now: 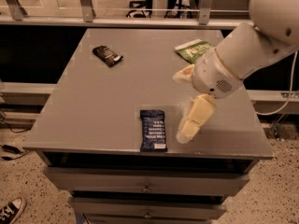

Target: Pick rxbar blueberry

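clearly the pick is not yet made: the bar (153, 130) lies flat near the front edge of the surface (93, 120), untouched. just right of it hangs the end effector (181, 105), fingers (196, 118) spread apart, holding nothing. closing on the bar remains to be done. the arm (243, 50) slopes up to the far right, past the green bag (194, 49); a black wrapper (107, 55) lies far left.

The grey flat-topped table (93, 115) bears a flat navy-blue bar wrapper (153, 130) just left of the cream pincer (180, 106), which hangs spread above its front right. A small black crumpled wrapper (107, 55) lies well behind-left of the pincer, and a green snack bag (194, 50) close behind it.
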